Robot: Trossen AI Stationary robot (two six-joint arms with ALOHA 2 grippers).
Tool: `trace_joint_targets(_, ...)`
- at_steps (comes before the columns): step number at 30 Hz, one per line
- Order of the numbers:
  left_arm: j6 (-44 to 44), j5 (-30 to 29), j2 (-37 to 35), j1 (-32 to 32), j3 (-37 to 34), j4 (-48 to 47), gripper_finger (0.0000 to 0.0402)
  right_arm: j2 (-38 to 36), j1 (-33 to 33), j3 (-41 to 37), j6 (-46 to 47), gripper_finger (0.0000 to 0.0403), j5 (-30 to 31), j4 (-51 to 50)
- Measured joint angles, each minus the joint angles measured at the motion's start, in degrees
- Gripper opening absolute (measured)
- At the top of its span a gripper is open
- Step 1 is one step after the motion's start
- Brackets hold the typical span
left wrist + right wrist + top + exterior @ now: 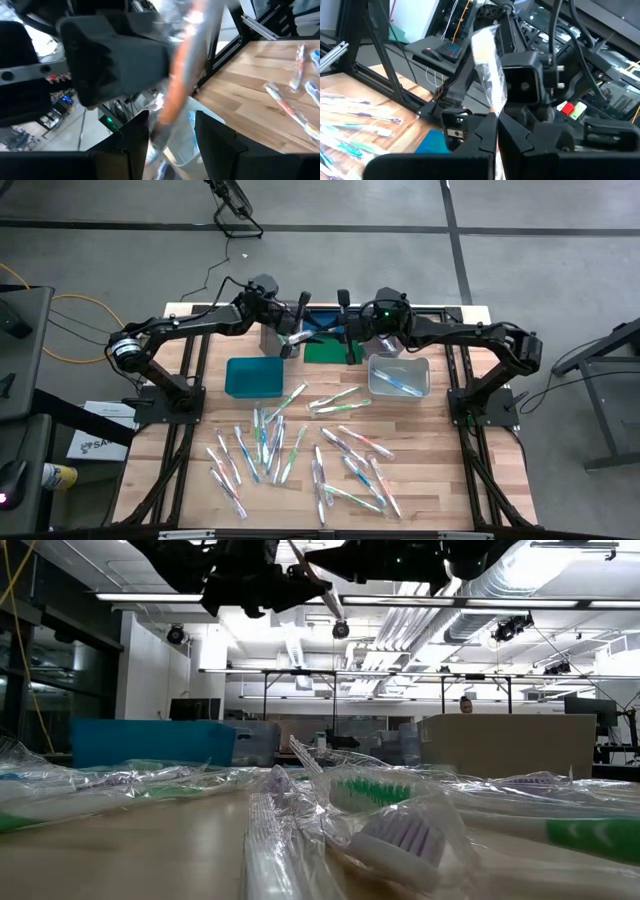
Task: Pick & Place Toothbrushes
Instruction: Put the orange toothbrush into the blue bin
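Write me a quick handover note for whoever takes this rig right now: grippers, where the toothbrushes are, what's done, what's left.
Right gripper: shut on a wrapped toothbrush, raised above the table's far middle.
Left gripper: raised, facing the right one; that toothbrush runs between its fingers, which are not closed on it. Looks like a handover between the arms.
Done: one toothbrush lies in the clear bin on the right; I cannot see any in the teal bin.
Left: about two dozen loose toothbrushes scattered on the wooden table, nearer than the bins.
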Motion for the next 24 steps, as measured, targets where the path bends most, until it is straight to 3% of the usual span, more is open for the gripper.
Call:
trace_joint_targets(5, -2.09, -0.05, 0.00, 0.07, 0.02, 1.98, 0.0126, 0.00, 0.40, 0.00, -0.57, 0.0003, 0.13, 0.78)
trace_joint_targets(12, -2.11, -0.16, 0.00, 0.07, 0.00, 0.94, 0.0019, 0.00, 0.32, 0.04, -0.83, 0.0003, 0.39, 0.57)
trace_joint_targets(18, 0.05, -2.36, -0.06, 0.11, 0.04, -2.12, 0.0023, -0.17, 0.30, 0.04, 3.81, 0.0011, 0.52, -0.29)
trace_joint_targets(24, 4.01, -11.16, -1.32, 2.17, 0.04, -12.35, 0.0019, -4.60, 0.68, 0.01, 8.61, 0.0081, 6.98, -6.02)
